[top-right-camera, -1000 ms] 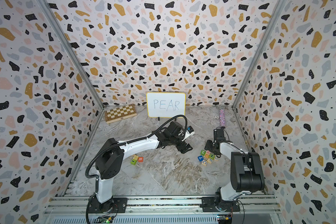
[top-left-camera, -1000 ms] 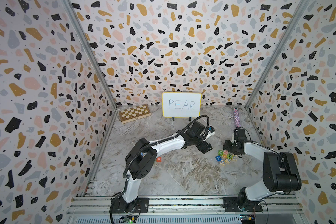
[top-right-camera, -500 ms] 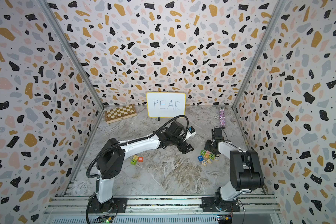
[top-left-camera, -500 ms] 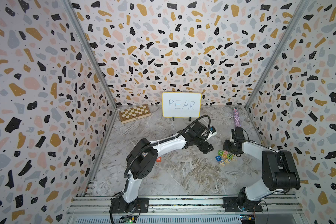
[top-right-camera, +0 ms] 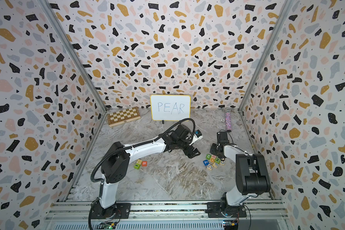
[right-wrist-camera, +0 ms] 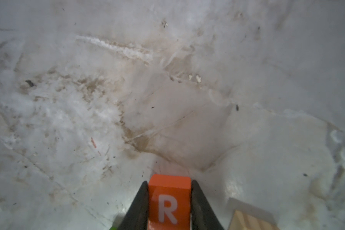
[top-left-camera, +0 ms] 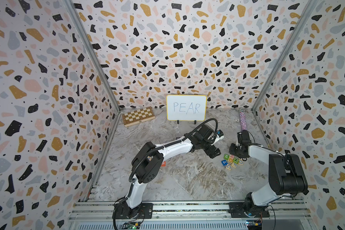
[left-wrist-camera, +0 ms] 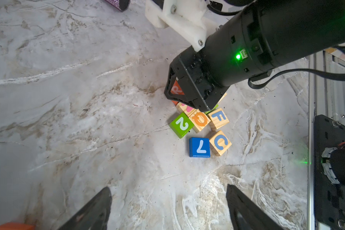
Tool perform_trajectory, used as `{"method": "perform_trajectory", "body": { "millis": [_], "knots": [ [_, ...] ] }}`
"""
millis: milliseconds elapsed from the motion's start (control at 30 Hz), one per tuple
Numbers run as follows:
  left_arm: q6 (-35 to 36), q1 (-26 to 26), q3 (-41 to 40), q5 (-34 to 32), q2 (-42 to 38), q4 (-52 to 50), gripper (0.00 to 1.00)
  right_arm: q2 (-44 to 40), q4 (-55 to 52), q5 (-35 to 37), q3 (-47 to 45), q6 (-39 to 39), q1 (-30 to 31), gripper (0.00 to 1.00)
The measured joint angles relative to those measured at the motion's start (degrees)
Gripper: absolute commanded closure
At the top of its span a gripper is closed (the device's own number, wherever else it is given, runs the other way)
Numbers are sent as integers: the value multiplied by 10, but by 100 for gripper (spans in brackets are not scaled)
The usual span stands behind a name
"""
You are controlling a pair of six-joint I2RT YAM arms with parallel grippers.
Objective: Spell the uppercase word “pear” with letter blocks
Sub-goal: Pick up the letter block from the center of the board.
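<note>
An orange-red letter block with a white R [right-wrist-camera: 169, 203] sits on the floor between the fingers of my right gripper [right-wrist-camera: 169, 182], which is shut on it. The left wrist view shows the same R block [left-wrist-camera: 176, 90] under the right gripper's black head, at the edge of a cluster of letter blocks [top-left-camera: 232, 161]. In both top views the right gripper [top-right-camera: 215, 148] is low at that cluster. My left gripper [left-wrist-camera: 168, 187] hangs open over bare floor a short way from the cluster, nothing between its fingers; in a top view the left gripper [top-left-camera: 213, 153] is left of the blocks.
The cluster holds a green block [left-wrist-camera: 181, 124], a blue 7 block [left-wrist-camera: 199, 147] and wooden Q, F and C blocks. Green, wooden and orange-red B blocks [top-right-camera: 144, 163] lie by the left arm's elbow. A PEAR whiteboard [top-left-camera: 186, 107], chessboard [top-left-camera: 138, 116] and glitter tube [top-left-camera: 242, 120] stand along the back wall.
My right gripper's fingers have closed onto the R block. The left gripper has opened a little wider. Both arms have hardly shifted.
</note>
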Motion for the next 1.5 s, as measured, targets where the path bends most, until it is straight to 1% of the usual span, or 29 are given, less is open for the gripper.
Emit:
{"method": "perform_trajectory", "body": {
  "millis": [100,133,267,867,1067,1500],
  "knots": [
    [0,-3,3,1,2,-2,10,0,0,0,0,0,0,74],
    [0,-3,3,2,3,-3,10,0,0,0,0,0,0,78],
    [0,-4,3,3,5,-6,9,0,0,0,0,0,0,81],
    [13,-4,13,23,4,-14,7,-12,-3,-1,6,0,0,83],
    [14,-4,22,30,-10,-14,7,-29,-3,0,6,-1,0,84],
    [14,4,21,42,-23,-13,7,-31,-15,-4,17,-1,4,84]
  ]
}}
